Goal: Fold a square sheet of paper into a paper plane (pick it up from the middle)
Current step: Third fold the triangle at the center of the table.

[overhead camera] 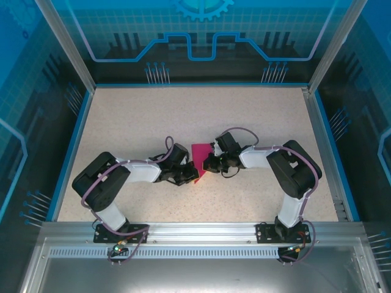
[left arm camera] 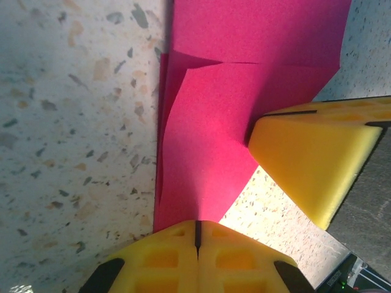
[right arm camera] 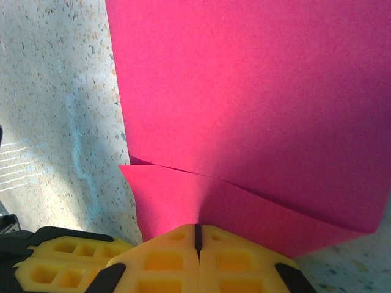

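Jaws of the left gripper (left arm camera: 197,227) and right gripper (right arm camera: 197,231) are each clamped tight on an edge of the thin magenta-pink sheet of paper (overhead camera: 199,156), between them at mid speckled beige tabletop (overhead camera: 134,116); farther along, a folded flap overlaps it.

The speckled beige table (overhead camera: 153,110) carries a partly folded magenta-pink sheet of paper (overhead camera: 200,155), lying between the left gripper (overhead camera: 193,177) and the right gripper (overhead camera: 206,163) and reaching the closed fingertips of both.
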Robot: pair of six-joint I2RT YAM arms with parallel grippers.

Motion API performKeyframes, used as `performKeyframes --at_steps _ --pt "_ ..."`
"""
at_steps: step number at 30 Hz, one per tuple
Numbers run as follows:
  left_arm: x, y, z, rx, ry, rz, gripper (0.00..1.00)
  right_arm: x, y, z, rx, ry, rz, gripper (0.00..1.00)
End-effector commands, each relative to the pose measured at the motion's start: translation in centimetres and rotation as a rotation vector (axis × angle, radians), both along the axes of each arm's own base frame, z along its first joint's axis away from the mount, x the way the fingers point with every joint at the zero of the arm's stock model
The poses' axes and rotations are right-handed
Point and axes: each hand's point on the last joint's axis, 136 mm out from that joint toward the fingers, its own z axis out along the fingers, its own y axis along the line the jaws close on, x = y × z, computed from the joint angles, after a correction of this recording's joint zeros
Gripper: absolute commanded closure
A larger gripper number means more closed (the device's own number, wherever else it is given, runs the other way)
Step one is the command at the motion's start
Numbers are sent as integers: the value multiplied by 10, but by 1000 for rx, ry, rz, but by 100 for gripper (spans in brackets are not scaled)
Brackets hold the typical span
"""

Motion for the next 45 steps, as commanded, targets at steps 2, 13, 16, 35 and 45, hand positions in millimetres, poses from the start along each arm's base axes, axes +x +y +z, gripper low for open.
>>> performKeyframes --at_steps 2,13,16,35,45 --pt "-15 11 -23 63 71 7 100 5 9 15 22 -28 12 100" --pt "-18 16 -30 83 72 10 100 -27 12 3 4 48 5 100" --pt "-17 17 -29 84 66 15 100 -30 9 -1 -10 63 -8 100" --pt "-52 45 -47 214 148 -60 100 19 -22 -14 -101 -8 -66 100" --pt "-52 44 -49 207 147 -57 100 53 -58 -11 -83 -50 -119 100"
